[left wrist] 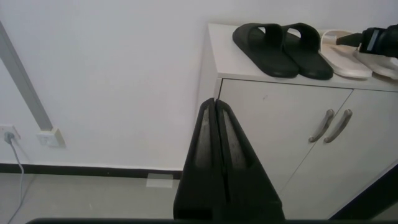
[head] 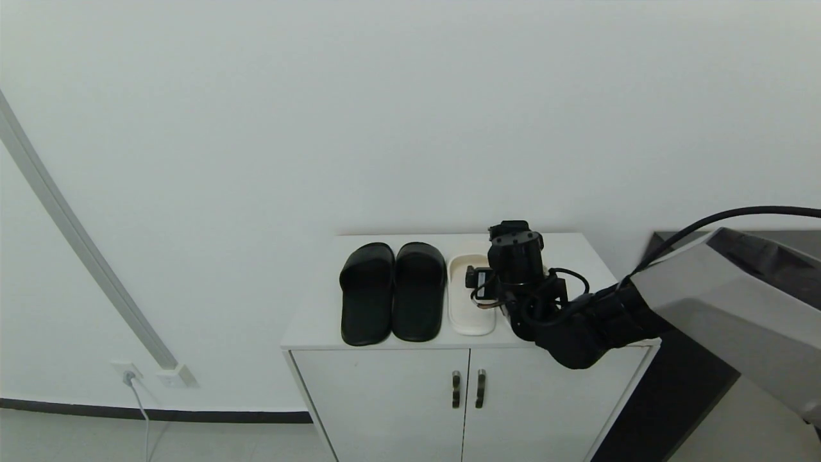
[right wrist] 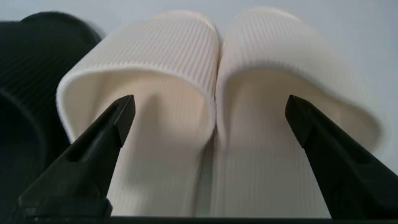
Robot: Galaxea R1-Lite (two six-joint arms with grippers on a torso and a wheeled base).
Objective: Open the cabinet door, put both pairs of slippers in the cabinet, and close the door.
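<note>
Nothing done yet: cabinet doors [head: 410, 398] shut, black slippers [head: 392, 292] and white slippers [head: 468, 317] both on the cabinet top [head: 314, 324], right gripper [right wrist: 209, 106] open astride the white pair, left gripper [left wrist: 215, 106] closed and empty, low left of the cabinet.

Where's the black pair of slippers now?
In the head view, the black slippers sit left on the cabinet top, beside the white slippers.

R claw [right wrist: 210, 106] spread wide; L claw [left wrist: 215, 107] fingers pressed together.
</note>
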